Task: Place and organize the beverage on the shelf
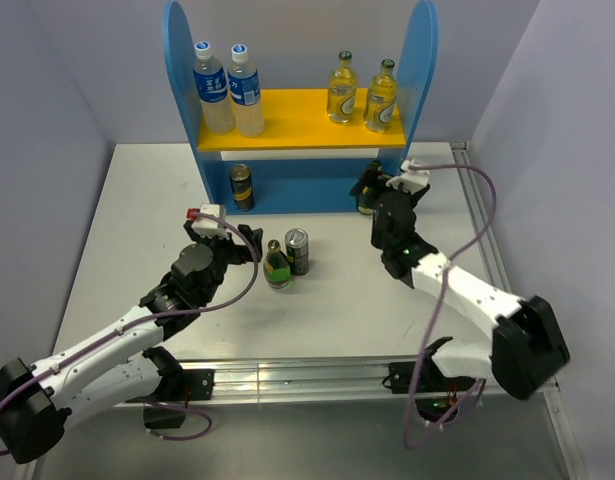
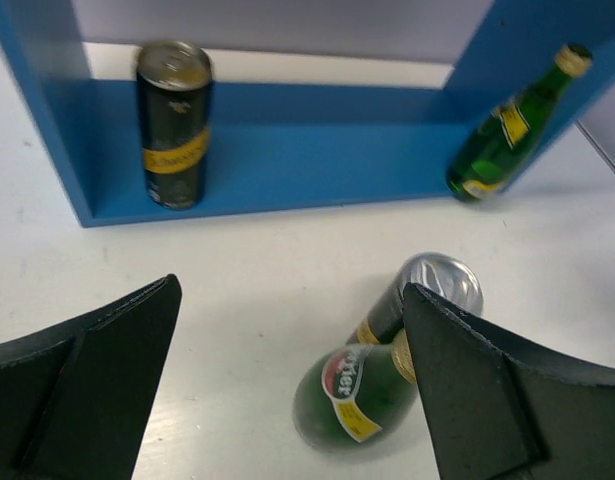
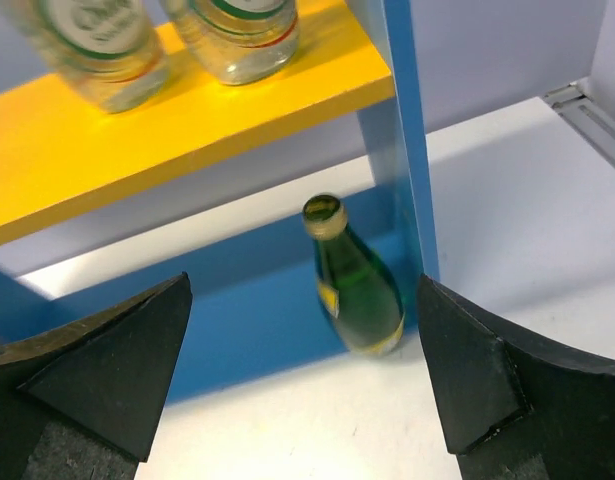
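Observation:
The blue shelf [image 1: 417,60] holds two pale-yellow glass bottles [image 1: 341,88] at the right of its yellow board [image 1: 297,125]. A dark can [image 1: 241,187] stands at the left of the lower compartment and shows in the left wrist view [image 2: 173,122]. A green bottle [image 3: 357,280] stands at the compartment's right front corner, just past my open, empty right gripper [image 3: 302,288]. A second green bottle [image 2: 372,390] and a second can [image 2: 432,295] stand together on the table. My left gripper [image 2: 290,290] is open and empty above them, its right finger [image 2: 487,390] over them.
Two taller blue-labelled plastic bottles [image 1: 227,90] stand at the left of the yellow board. White table [image 1: 137,220] with grey walls on three sides. A metal rail [image 1: 287,378] runs along the near edge and another [image 1: 482,215] along the right edge.

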Motion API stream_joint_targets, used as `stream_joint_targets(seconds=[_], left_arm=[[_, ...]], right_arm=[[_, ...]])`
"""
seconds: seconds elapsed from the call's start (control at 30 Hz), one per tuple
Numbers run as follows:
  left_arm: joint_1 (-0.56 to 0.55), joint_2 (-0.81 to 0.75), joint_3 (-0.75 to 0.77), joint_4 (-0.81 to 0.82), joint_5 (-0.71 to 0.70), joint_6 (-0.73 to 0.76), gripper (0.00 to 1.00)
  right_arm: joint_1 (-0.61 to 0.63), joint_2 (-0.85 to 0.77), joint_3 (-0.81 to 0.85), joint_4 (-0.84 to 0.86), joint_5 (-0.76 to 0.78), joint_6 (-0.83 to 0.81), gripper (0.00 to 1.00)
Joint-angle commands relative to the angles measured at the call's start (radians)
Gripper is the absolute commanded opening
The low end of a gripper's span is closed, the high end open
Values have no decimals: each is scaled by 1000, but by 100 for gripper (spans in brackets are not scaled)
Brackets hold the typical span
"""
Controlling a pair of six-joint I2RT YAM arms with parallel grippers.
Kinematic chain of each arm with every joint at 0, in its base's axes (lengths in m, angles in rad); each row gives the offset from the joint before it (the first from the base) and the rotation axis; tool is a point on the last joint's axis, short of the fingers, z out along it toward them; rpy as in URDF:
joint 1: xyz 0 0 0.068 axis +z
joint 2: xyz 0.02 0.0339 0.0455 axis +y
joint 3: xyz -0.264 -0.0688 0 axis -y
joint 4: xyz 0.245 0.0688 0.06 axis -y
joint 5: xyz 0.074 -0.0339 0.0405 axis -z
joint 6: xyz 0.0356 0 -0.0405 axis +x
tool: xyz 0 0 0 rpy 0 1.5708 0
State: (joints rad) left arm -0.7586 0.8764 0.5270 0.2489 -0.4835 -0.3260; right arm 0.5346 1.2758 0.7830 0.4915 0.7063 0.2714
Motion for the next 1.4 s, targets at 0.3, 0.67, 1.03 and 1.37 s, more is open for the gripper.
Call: stream_joint_targets(seconds=[0.3, 0.67, 1.03, 1.37], left_arm=[[-113, 104, 18, 76, 109, 35, 99], [-125, 248, 22, 153, 39, 16, 95], [-125, 335, 37, 225, -17, 31, 41], [-127, 237, 111, 138, -119, 90, 0]], right_arm=[[225, -624, -194, -448, 96, 184, 100], [234, -814, -214, -601, 102, 201, 100], [234, -809, -225, -597, 99, 204, 100], [235, -820, -235, -588, 88, 206, 100]])
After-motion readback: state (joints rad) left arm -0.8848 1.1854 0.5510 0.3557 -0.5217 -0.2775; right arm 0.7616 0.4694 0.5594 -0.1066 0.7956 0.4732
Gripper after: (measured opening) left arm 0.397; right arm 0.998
